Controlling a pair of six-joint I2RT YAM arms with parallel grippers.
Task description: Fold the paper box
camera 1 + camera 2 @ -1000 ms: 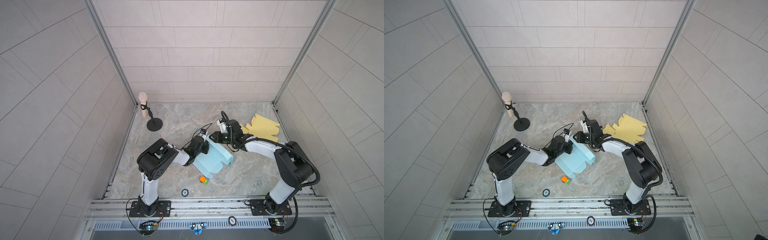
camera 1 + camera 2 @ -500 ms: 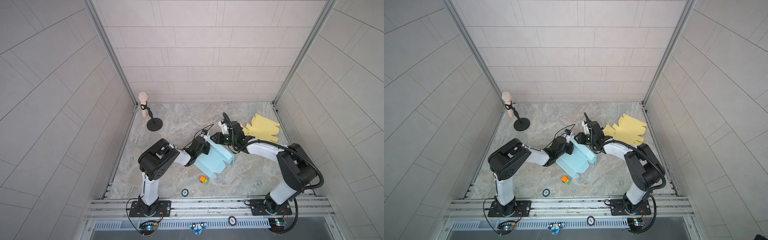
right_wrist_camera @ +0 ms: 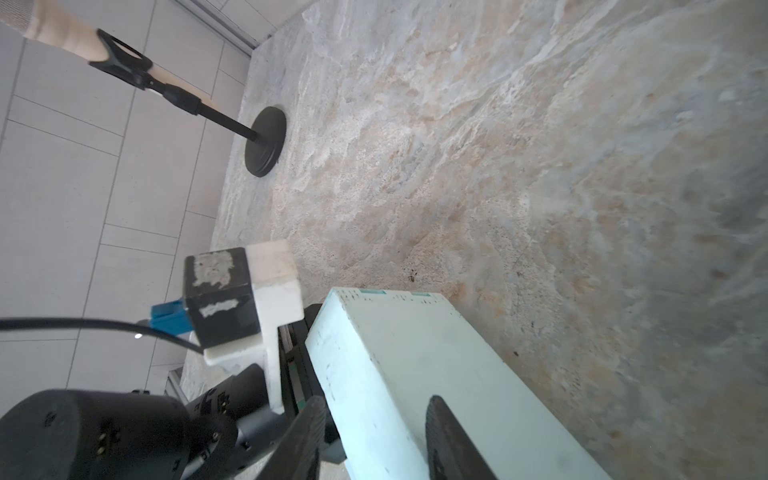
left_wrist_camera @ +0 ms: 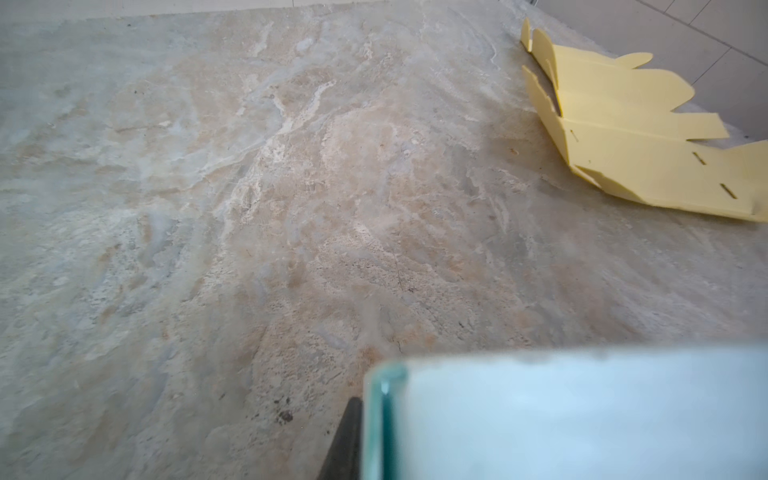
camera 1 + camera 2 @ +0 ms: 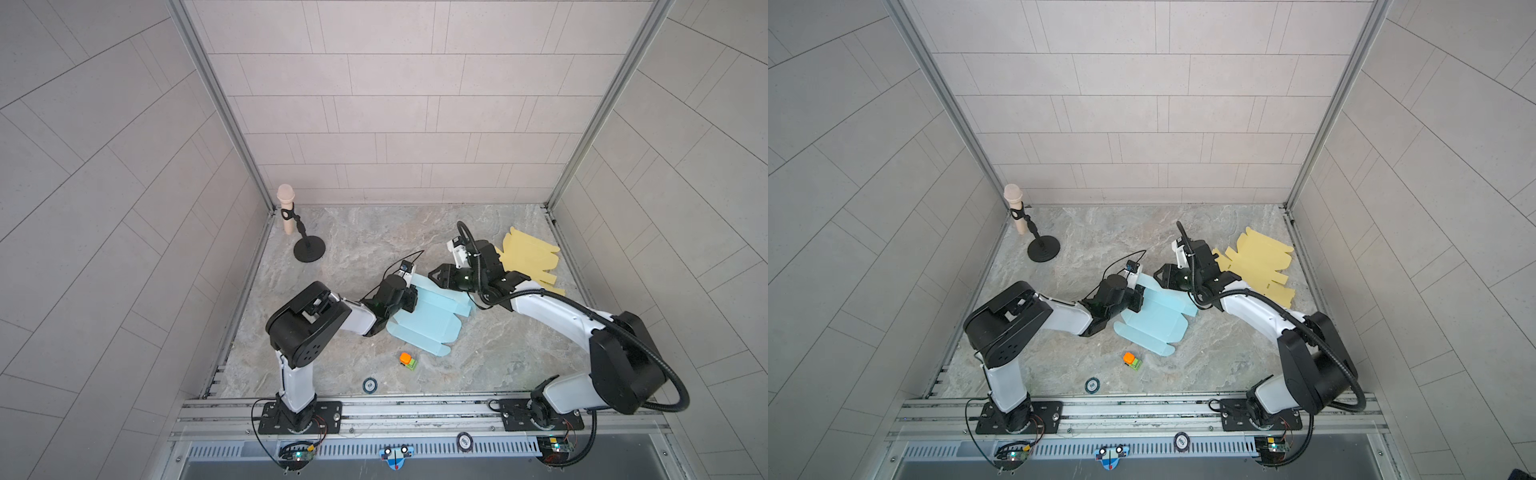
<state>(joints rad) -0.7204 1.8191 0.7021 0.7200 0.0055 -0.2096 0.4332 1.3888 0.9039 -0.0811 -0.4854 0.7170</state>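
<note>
where both top views look down, the blue paper box (image 5: 424,324) lies half-folded mid-table, one panel raised toward the back; my left claw (image 5: 411,297) sits on its left edge; my right claw (image 5: 1160,276) hangs at the raised panel's far end; a yellow sheet (image 5: 1254,262) lies flat beyond; in the left wrist view, one dark finger (image 4: 349,436) presses a blurred blue wall, so that claw is pinched narrow on the box; in the right wrist view, my right fingers (image 3: 449,436) stand apart over the panel, clamping nothing.
</note>
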